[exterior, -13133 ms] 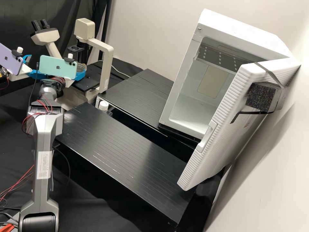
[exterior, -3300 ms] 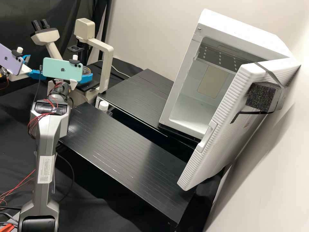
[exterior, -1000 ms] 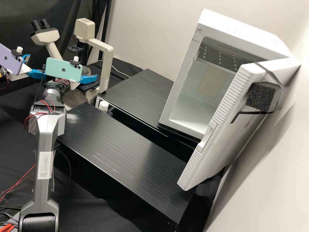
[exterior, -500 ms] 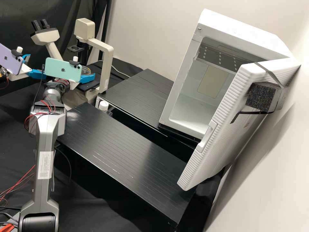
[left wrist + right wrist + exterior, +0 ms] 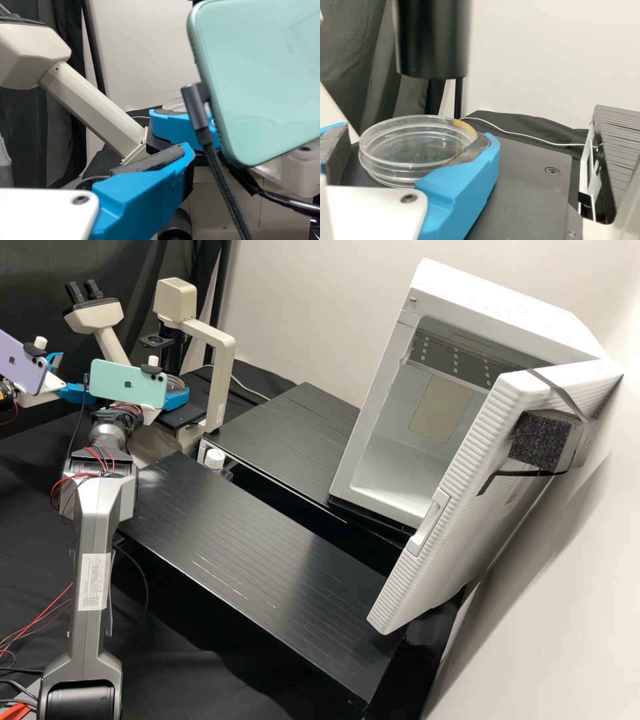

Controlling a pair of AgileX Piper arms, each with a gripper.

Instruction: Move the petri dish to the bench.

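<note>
Near the upper left of the high view, my right gripper [image 5: 176, 399] has its blue fingers spread, one on each side of the clear petri dish [image 5: 415, 145]. I can see a gap by one finger, so I am not squeezing it. The dish sits on the flat dark plate [image 5: 532, 175] of the big microscope [image 5: 221, 377]. At the left edge, my left gripper [image 5: 78, 377] has its fingers wide apart with nothing between them. Over on the right is a white box [image 5: 493, 297], its door [image 5: 437, 540] swung out.
</note>
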